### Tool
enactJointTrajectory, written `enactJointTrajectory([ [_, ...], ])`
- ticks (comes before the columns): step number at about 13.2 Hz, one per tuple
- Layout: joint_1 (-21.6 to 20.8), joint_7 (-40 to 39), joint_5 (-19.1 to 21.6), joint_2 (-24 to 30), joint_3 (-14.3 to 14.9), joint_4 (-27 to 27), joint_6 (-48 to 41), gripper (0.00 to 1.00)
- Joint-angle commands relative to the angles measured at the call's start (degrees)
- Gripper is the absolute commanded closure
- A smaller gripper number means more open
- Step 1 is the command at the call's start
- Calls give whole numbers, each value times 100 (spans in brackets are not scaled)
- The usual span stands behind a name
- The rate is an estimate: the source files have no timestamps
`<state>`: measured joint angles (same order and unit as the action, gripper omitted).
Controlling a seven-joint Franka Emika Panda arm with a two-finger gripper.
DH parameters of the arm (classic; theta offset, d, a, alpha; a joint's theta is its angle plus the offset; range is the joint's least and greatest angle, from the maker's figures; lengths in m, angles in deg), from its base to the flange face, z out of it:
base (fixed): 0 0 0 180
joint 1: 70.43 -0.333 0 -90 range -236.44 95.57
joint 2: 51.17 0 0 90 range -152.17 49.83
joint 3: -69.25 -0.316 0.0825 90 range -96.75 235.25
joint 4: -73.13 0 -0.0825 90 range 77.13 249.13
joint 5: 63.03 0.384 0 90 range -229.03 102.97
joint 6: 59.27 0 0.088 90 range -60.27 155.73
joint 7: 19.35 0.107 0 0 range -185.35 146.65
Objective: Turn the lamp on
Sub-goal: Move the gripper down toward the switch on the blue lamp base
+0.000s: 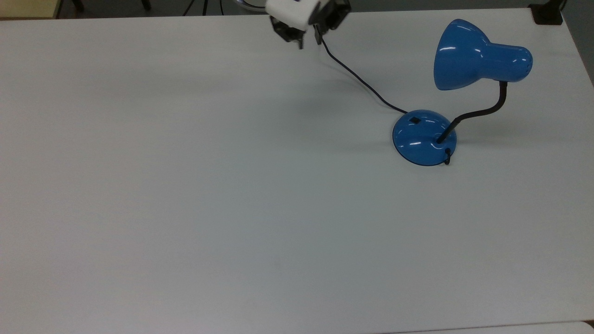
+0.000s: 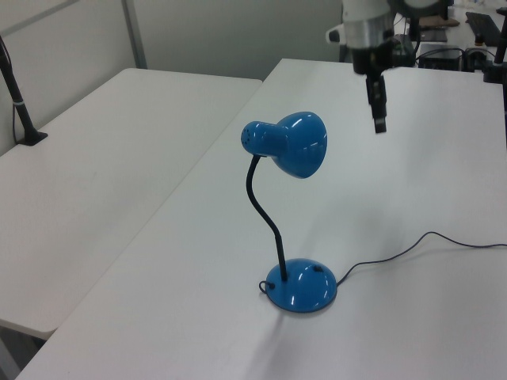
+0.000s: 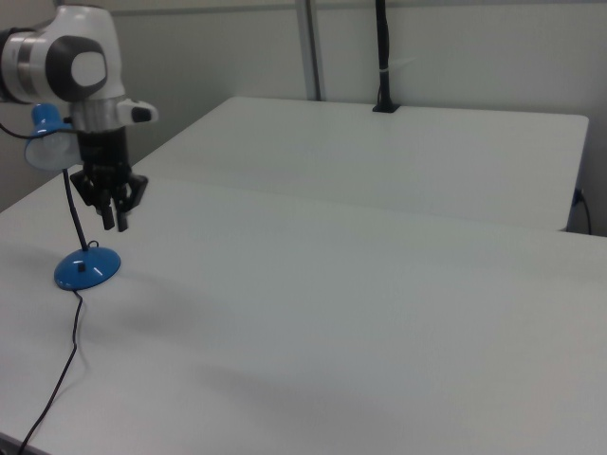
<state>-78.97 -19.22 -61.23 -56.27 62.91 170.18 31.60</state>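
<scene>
Hovering above table (image 1: pixel 185 185), jaws (image 1: pixel 309 41) close-set, off lamp (image 1: pixel 424 137).

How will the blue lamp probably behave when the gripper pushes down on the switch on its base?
The lamp will probably stay put: its round domed base sits flat on the table. The glossy dome may let the fingertips slip off the small black switch. The shade hangs off-centre on a thin bent neck, so a sideways push might wobble or tip it.

top view: overhead, facing down | left view, right view: oblique, opposite sides | shared: lamp (image 1: pixel 424 137)
</scene>
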Motion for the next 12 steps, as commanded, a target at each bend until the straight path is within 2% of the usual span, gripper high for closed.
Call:
enactJointTrajectory([
  [1, -394, 1828, 476, -149, 28, 95, 500, 100],
  [2, -421, 2198, 888, -149, 28, 217, 806, 100],
  [4, -456, 2612, 1278, -176, 28, 507, 1395, 100],
  [6, -762, 3051, 1480, -298, 10, 893, 2272, 100],
  [8, -887, 3282, 1595, -395, -112, 1237, 3039, 100],
  [12, -1009, 3589, 2174, -808, -174, 1299, 3699, 100],
])
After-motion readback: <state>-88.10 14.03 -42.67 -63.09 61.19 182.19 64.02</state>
